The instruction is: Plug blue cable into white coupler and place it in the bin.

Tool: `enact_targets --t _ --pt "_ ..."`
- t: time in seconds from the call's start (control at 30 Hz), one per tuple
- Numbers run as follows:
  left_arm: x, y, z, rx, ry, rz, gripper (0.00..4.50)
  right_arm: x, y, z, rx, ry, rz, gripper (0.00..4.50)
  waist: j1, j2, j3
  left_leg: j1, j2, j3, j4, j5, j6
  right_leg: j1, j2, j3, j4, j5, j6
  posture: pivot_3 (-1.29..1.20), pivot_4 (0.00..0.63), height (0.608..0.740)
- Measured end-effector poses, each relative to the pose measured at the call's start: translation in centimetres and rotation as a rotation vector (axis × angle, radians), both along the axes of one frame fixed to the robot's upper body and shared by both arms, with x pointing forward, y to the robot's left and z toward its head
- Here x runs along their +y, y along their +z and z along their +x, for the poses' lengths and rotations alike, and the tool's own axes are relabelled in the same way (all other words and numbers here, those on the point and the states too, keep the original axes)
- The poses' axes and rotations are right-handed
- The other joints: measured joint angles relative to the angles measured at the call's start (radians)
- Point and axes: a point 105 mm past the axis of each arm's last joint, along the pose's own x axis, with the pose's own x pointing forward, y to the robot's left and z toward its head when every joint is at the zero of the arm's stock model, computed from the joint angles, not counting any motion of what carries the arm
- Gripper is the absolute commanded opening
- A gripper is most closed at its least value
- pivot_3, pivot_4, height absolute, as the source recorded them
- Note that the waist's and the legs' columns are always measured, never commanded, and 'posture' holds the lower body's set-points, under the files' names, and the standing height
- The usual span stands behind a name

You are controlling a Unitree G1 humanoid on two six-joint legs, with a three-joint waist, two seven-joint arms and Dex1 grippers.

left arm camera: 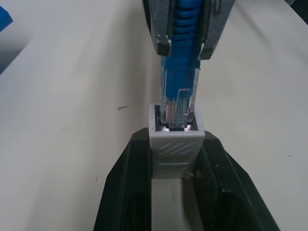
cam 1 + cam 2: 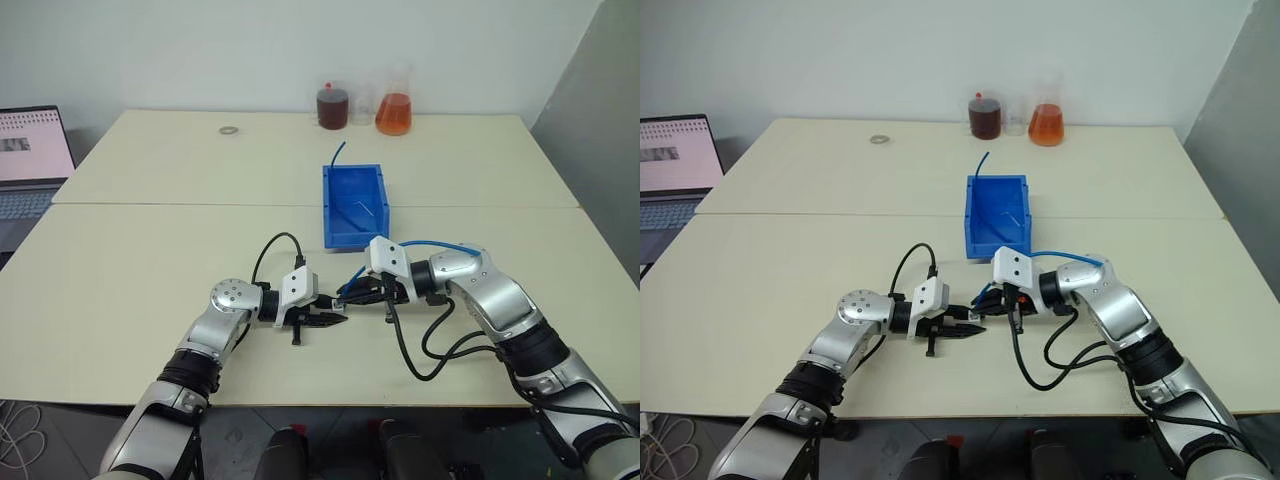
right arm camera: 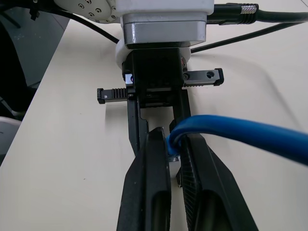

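A laptop [image 2: 30, 160] sits at the table's [image 2: 150, 260] far left edge, around ten o'clock from the two hands. The left hand [image 2: 325, 320] hangs just above the table near its front middle, pointing toward three o'clock, its two black fingers [image 1: 125, 192] pinching the white coupler [image 1: 176, 144] by its sides, open socket facing the other hand. Meeting it nose to nose, the right hand [image 2: 352, 293] points toward nine o'clock with its fingers [image 3: 149, 192] pressed together on the blue cable [image 3: 240, 130] just behind the plug. The clear plug [image 1: 179, 103] stands with its tip inside the coupler's mouth, most of its body still outside. From the grip the cable arcs back over the right wrist toward three o'clock.

At twelve o'clock from the hands, just beyond them, lies the bin [image 2: 356, 205], its long side running away from the robot; a short blue wire stub [image 2: 338, 152] pokes up at its far left corner. Further on, at the table's far edge, stand a jar of dark liquid [image 2: 332, 106] and, at its three o'clock, a flask of orange liquid [image 2: 394, 110]. A small ring [image 2: 229, 130] lies near the far edge at about eleven o'clock.
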Motion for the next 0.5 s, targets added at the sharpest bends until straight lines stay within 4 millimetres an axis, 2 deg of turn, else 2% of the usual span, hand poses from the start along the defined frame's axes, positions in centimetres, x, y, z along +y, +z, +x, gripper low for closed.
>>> enact_targets --t 0.13,0.5 --pt "0.3 -0.1 0.1 0.003 0.009 0.011 0.78 1.1 -0.6 0.4 -0.012 -0.005 0.0 0.07 -0.011 0.0 0.0 0.007 0.0 0.0 -0.001 0.0 0.0 0.006 0.0 0.0 0.0 -0.003 0.004 0.0 0.15 0.74" --pt "0.5 -0.2 0.2 0.01 0.025 0.015 0.78 1.3 -1.1 0.5 -0.057 0.025 -0.016 0.07 -0.017 0.0 -0.001 0.009 0.0 0.0 -0.001 0.0 0.0 0.007 0.001 0.001 0.0 -0.003 0.004 0.0 0.15 0.74"
